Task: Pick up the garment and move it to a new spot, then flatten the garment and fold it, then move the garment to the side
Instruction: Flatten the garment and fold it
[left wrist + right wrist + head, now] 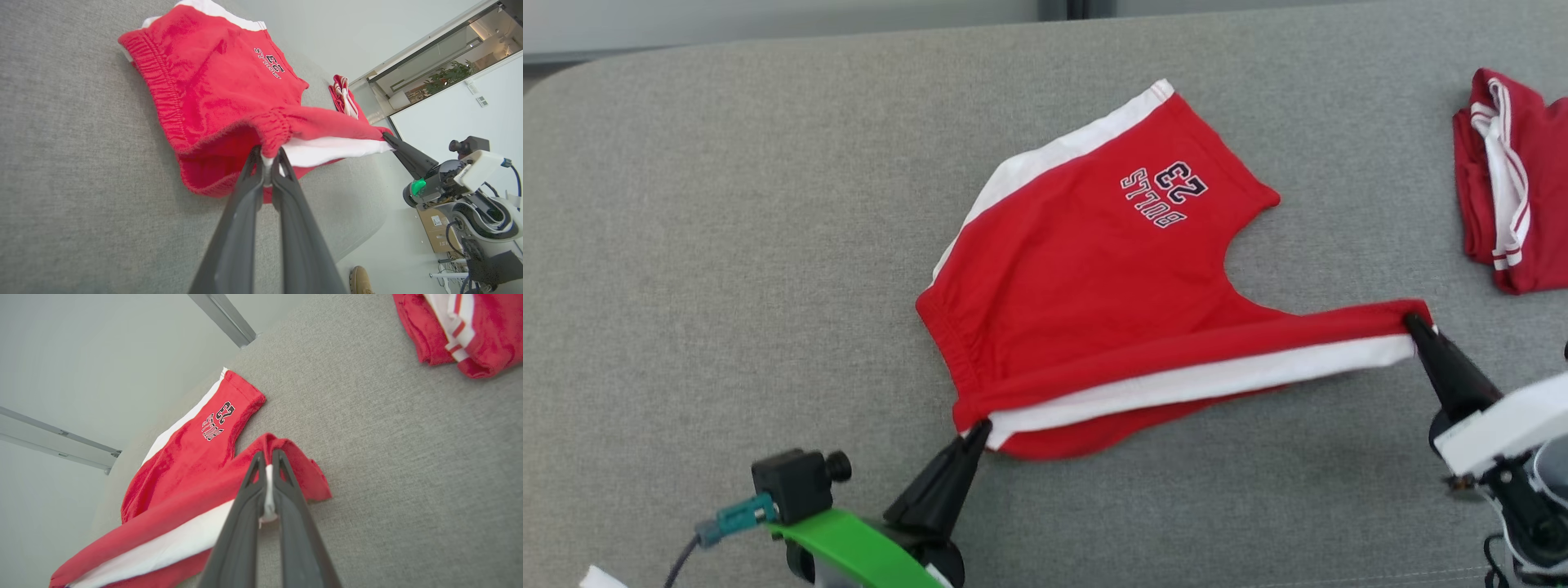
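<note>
The left gripper (pixel 980 428) has its fingers clamped on the near-left waistband corner of the garment (pixel 1086 286). The red-and-white garment lies on the grey tabletop (pixel 727 245). Its near edge is stretched to the right gripper (pixel 1411 322), whose fingers pinch the near-right hem corner. A second red garment (pixel 1515 180) lies well right of it.

Left gripper (pixel 980 430) is noted as black and tapered, backed by green bracket (pixel 849 535), teal plug (pixel 739 514) and black camera block (pixel 796 482), right gripper (pixel 1414 324) likewise, with white housing (pixel 1503 429).
</note>
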`<state>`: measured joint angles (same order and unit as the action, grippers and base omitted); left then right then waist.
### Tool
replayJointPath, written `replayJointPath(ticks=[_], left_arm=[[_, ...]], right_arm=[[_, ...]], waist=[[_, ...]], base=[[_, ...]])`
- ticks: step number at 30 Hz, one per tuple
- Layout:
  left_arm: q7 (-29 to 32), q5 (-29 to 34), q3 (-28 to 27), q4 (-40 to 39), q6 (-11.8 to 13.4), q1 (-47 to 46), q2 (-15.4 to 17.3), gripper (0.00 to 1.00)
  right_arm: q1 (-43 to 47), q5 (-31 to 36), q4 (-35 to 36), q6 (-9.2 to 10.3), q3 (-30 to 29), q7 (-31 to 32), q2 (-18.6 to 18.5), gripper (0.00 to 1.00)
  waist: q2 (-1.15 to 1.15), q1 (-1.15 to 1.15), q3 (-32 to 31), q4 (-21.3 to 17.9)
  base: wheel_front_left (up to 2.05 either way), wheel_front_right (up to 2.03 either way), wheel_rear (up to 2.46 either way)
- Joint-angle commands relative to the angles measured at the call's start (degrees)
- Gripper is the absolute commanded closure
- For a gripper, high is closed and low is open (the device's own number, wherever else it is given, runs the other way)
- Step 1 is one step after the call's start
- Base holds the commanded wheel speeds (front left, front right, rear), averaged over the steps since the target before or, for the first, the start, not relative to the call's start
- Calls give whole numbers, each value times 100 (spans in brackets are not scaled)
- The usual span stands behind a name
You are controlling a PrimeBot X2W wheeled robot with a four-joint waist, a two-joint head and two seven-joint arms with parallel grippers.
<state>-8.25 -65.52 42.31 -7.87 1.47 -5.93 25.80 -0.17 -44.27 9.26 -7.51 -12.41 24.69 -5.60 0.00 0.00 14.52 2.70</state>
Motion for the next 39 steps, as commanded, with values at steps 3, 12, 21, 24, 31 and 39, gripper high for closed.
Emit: replayJointPath(ticks=[3, 12, 21, 24, 31, 39], left_arm=[[206, -342, -220, -13, -61, -484, -157, 100], [589, -963, -681, 151, 66, -1453, -518, 100], [612, -986, -715, 1006, 1, -2239, -1035, 100], [596, -1016, -694, 1229, -90, -2397, -1175, 100], [488, -989, -694, 1547, -203, -2560, -1354, 100], [385, -985, -735, 1695, -156, -2603, -1481, 0]], right_arm=[[-919, 493, -202, 5, -111, 453, -1, 100], [-3165, 1665, -1130, 3, -193, 1492, 106, 100], [-4552, 2536, -2313, 3, -154, 1660, 196, 100], [-4798, 2727, -2569, 3, -118, 1632, 199, 100], [-5173, 2978, -2966, 3, -180, 1412, 163, 100], [-5457, 3126, -3206, 3, -324, 703, 191, 0]], waist=[[0, 0, 575, 261], [0, 0, 1192, 704], [0, 0, 1516, 1114], [0, 0, 1567, 1199], [0, 0, 1590, 1287], [0, 0, 1591, 1332]], base=[[0, 0, 0], [0, 0, 0], [0, 0, 0], [0, 0, 0], [0, 0, 0], [0, 0, 0]])
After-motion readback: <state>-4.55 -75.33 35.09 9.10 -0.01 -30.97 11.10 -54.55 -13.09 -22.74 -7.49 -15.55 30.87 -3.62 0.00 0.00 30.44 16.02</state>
